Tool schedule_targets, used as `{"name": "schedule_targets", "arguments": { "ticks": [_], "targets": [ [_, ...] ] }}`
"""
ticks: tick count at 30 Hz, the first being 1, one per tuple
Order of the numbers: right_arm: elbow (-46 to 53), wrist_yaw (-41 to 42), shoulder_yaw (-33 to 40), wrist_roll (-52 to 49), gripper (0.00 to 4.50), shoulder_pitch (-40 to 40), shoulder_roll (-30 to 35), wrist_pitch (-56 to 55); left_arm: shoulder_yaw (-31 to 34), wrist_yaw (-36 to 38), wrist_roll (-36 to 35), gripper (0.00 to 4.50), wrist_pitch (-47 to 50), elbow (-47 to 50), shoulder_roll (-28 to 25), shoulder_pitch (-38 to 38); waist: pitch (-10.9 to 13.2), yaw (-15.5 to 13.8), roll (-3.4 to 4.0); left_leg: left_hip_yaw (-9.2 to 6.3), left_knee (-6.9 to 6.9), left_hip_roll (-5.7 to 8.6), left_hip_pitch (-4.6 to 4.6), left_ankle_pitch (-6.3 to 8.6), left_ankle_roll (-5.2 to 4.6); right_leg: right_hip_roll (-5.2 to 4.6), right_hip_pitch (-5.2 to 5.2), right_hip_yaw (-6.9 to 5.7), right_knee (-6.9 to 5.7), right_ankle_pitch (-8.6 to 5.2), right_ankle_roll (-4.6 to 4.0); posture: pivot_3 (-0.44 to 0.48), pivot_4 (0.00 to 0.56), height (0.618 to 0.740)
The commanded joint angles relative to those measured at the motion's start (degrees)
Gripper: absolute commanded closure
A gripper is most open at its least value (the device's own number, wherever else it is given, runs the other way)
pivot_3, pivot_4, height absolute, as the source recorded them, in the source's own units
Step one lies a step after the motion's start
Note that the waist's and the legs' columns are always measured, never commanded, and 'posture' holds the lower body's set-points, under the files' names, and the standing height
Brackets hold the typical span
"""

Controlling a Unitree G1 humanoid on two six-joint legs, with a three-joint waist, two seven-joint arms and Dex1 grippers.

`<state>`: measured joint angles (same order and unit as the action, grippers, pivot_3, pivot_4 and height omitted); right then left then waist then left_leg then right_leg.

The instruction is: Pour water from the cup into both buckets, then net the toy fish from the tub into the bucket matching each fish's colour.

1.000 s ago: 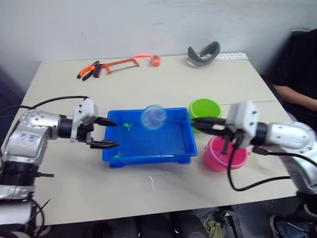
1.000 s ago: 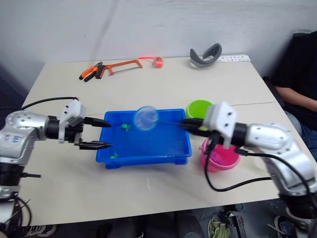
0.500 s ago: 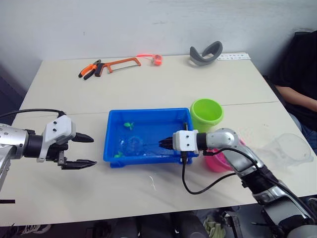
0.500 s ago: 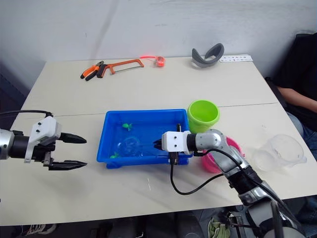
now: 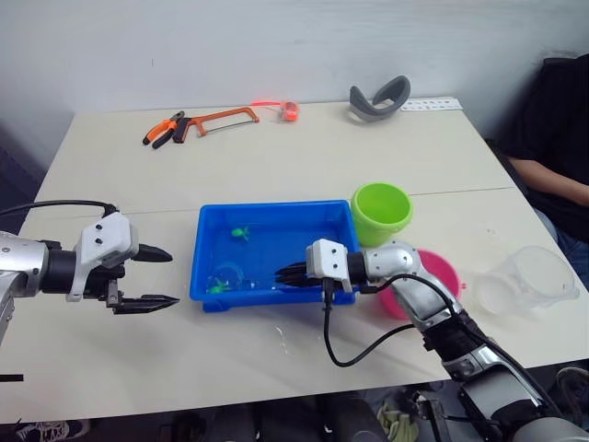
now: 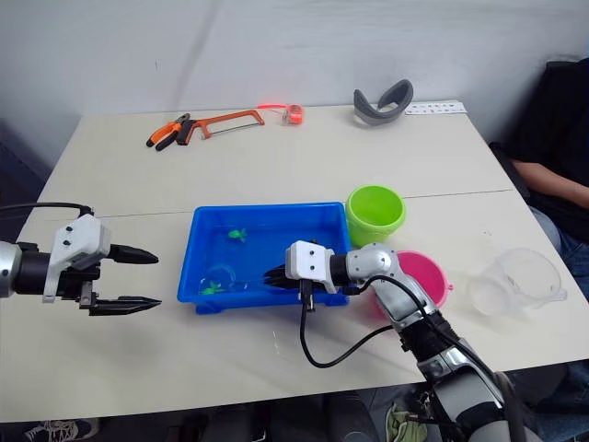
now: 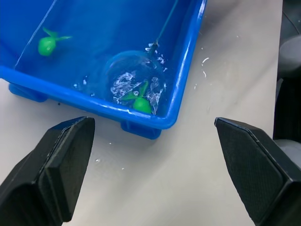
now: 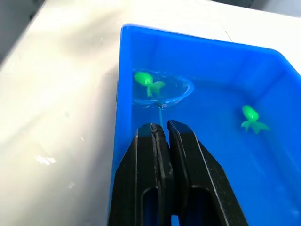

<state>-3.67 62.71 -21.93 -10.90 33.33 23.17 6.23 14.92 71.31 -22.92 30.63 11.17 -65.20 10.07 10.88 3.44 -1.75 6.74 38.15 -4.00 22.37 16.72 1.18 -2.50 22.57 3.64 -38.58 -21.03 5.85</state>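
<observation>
The blue tub (image 5: 276, 205) stands mid-table holding water. My right gripper (image 5: 282, 274) reaches low into it, shut on the net's thin handle (image 8: 160, 112). The net's hoop (image 5: 226, 276) lies submerged at the tub's near left corner, around one green toy fish (image 8: 148, 81). Another green fish (image 5: 241, 233) floats toward the far side. The lime green bucket (image 5: 381, 212) and the pink bucket (image 5: 440, 273) stand right of the tub. At the far right is the clear cup (image 5: 526, 276). My left gripper (image 5: 173, 276) hovers open, left of the tub.
An orange hacksaw (image 5: 225, 118), orange-handled pliers (image 5: 164, 131), a small orange item (image 5: 289, 111) and a grey curved band (image 5: 377, 97) lie along the far edge. A person in black (image 5: 552, 138) sits at the right. Small droplets (image 7: 205, 61) dot the table by the tub.
The net went from raised above the tub down into the water, then slid left to the near left corner around a green fish. My left gripper drew back from the tub's edge.
</observation>
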Motion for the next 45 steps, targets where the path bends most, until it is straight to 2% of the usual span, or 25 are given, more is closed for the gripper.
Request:
{"name": "schedule_targets", "arguments": {
  "ticks": [1,3,7,11,20,25,29,33,36,40,45],
  "targets": [
    [4.5,1.0,3.7,-4.8,4.5,0.0,1.0,6.3,-0.4,-0.9,-0.2,0.05,-1.2,-1.8,0.5,3.0,0.0,0.0,0.0,-0.01,0.01,0.0,0.0,0.0,0.0,0.02,0.0,-0.01,0.0,0.0,0.0,0.0,0.15,0.74],
    [5.2,0.9,5.2,-6.2,4.5,-0.1,1.6,9.3,-1.1,-1.1,-0.8,0.05,-1.3,-2.9,1.3,4.7,0.0,-0.1,0.0,-0.01,0.0,0.01,0.0,0.0,0.0,0.02,0.0,-0.01,0.01,0.0,0.0,0.0,0.15,0.74],
    [8.2,0.6,8.5,-8.6,4.5,-1.2,4.0,14.0,-3.3,-6.0,1.5,0.05,-4.9,-8.1,6.6,11.6,0.0,-0.2,0.0,-0.01,-0.01,0.03,0.01,0.0,0.0,0.03,0.0,-0.02,0.01,0.0,0.0,0.0,0.15,0.74],
    [13.7,-1.4,13.4,-11.0,4.5,-3.5,7.3,17.7,-5.5,-5.3,-1.0,0.05,-3.3,-8.6,10.1,14.9,0.0,-0.2,-0.04,-0.03,0.0,0.04,0.02,0.0,0.0,0.03,0.0,-0.03,0.02,0.0,0.0,0.0,0.15,0.74],
    [30.3,-8.0,34.0,-19.2,4.5,-11.1,19.5,30.5,-13.8,-6.2,-2.7,0.05,-2.7,-12.2,24.7,25.3,0.0,-1.3,-0.05,-0.06,0.06,0.08,0.07,0.01,-0.02,0.01,-0.02,-0.04,0.04,0.02,0.04,0.0,0.15,0.74],
    [31.8,-10.4,42.3,-20.3,4.5,-13.8,25.7,33.7,-17.0,-5.5,-3.1,0.05,-2.4,-13.4,30.2,28.8,0.0,-1.5,-0.04,-0.01,0.04,0.2,0.04,0.01,-0.02,0.08,-0.04,0.05,0.08,0.03,0.06,0.0,0.15,0.74],
    [30.3,-12.9,47.3,-17.1,4.5,-17.0,30.2,33.0,-17.9,-5.9,-2.0,0.05,-4.6,-16.8,33.6,31.2,0.0,-1.8,-0.04,-0.03,0.03,0.19,0.04,0.0,-0.01,0.12,-0.03,0.07,0.1,0.03,0.05,0.0,0.15,0.74],
    [29.0,-12.2,46.4,-9.5,4.5,-22.0,34.2,23.6,-19.1,-4.7,-1.0,0.05,-6.6,-19.3,35.3,32.9,0.0,-1.7,-0.04,0.01,0.05,0.29,0.04,0.0,-0.03,0.1,-0.06,0.12,0.18,0.06,0.11,0.0,0.15,0.74],
    [26.1,-12.8,42.0,0.8,4.5,-25.4,36.9,9.8,-19.3,-4.4,-0.5,0.05,-7.8,-21.8,36.5,34.5,0.0,-1.7,-0.04,0.02,0.05,0.32,0.04,-0.01,-0.03,0.13,-0.08,0.14,0.23,0.07,0.13,0.0,0.15,0.74],
    [19.7,-19.7,37.3,16.3,4.5,-25.4,40.3,-9.0,-19.9,-3.9,0.3,0.05,-9.4,-23.2,37.2,34.9,0.0,-1.6,-0.03,0.08,0.05,0.32,0.03,-0.01,-0.03,0.17,-0.07,0.18,0.26,0.08,0.16,0.0,0.15,0.74],
    [13.4,-29.8,34.6,34.4,4.5,-25.1,47.7,-32.0,-19.2,-4.1,0.7,0.05,-10.2,-24.4,37.2,35.2,0.0,-1.6,0.0,0.12,0.02,0.26,0.03,-0.01,-0.02,0.15,0.0,0.23,0.25,0.08,0.15,0.0,0.15,0.74]
  ]
}}
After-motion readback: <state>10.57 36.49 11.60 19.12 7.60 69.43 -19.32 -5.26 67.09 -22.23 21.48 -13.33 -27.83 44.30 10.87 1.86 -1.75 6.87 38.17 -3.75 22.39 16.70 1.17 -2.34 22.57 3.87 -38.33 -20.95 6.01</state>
